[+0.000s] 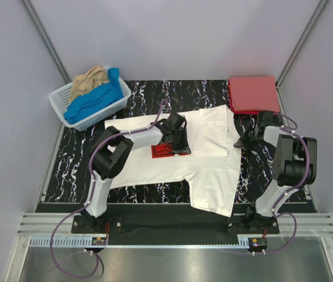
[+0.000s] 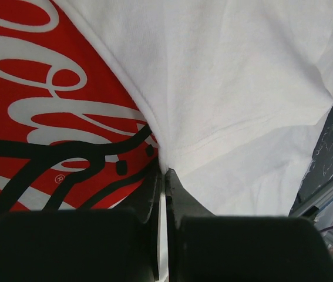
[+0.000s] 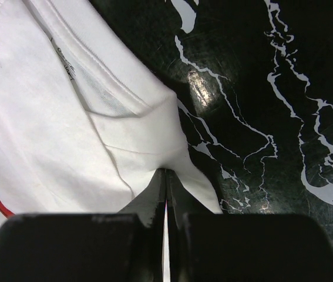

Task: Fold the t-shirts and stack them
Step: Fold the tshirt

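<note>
**Fold in Progress: White T-Shirt Held at Two Points**

The white t-shirt lies spread on the table, between the two arms. Its long axis runs left to right. One sleeve points toward the near edge, and a far flap is turned over the body, ending beside the red print.

The left pincer is pressed together on a cloth edge of that flap, right where white fabric meets the print. The right pincer is likewise clamped on a bunched corner of the same shirt at its right end, with bare table directly to its right. The line joining the two grip points therefore runs roughly along the garment's long axis.

Judgement: the step in hand is a lengthwise fold. Both pincers should travel in the same direction, across the long axis, so that the held edge remains straight. The unfolded cloth lies on the near side of both pincers. Unequal travel would probably skew the crease.

The folded red t-shirt rests at the far right corner, nearer the right arm, and looks like the stacking location. The blue t-shirt and the tan t-shirt sit in the basket at the far left.
</note>
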Robot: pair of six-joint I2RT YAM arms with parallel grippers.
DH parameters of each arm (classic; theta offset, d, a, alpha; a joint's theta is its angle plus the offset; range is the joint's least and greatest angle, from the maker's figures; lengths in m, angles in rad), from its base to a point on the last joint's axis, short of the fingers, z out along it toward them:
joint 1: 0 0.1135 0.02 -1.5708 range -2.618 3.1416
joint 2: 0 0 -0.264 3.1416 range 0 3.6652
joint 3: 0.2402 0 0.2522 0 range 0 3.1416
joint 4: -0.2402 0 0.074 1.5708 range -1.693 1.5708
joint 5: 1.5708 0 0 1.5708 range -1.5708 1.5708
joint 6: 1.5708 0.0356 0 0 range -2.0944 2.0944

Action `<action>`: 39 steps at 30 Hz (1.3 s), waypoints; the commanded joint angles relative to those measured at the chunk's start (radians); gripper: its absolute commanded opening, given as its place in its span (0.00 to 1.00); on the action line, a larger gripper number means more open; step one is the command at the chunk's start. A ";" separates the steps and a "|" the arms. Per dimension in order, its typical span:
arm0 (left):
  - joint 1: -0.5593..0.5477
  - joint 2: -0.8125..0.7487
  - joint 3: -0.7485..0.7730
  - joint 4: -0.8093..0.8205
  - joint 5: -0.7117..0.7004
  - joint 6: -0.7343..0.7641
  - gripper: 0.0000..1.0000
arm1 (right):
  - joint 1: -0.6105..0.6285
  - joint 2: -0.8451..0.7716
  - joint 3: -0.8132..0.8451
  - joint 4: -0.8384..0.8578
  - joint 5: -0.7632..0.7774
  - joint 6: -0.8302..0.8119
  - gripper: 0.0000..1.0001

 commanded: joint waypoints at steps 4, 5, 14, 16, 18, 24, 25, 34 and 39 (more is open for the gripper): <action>0.004 -0.033 0.055 -0.058 -0.010 0.034 0.00 | -0.009 0.036 0.006 0.007 0.093 -0.015 0.00; 0.004 -0.034 0.055 -0.070 -0.014 0.042 0.00 | -0.007 0.036 0.009 0.005 0.095 -0.014 0.00; 0.004 -0.033 0.078 -0.147 -0.088 0.080 0.07 | -0.009 0.036 0.010 0.005 0.099 -0.012 0.00; 0.005 -0.037 0.079 -0.157 -0.111 0.088 0.12 | -0.007 0.036 0.009 0.004 0.105 -0.011 0.00; 0.004 -0.047 0.089 -0.177 -0.125 0.096 0.21 | -0.007 0.035 0.007 0.002 0.099 -0.009 0.00; 0.005 -0.154 0.049 -0.196 -0.142 0.126 0.51 | -0.009 -0.062 0.027 -0.103 0.136 0.077 0.18; 0.005 -0.172 0.041 -0.196 -0.142 0.137 0.52 | -0.009 -0.075 0.033 -0.126 0.133 0.131 0.23; 0.050 -0.451 -0.203 -0.173 -0.146 0.177 0.58 | -0.004 -0.370 -0.169 -0.383 0.234 0.356 0.37; 0.122 -0.631 -0.396 -0.121 -0.132 0.145 0.61 | -0.001 -0.407 -0.255 -0.377 0.268 0.396 0.41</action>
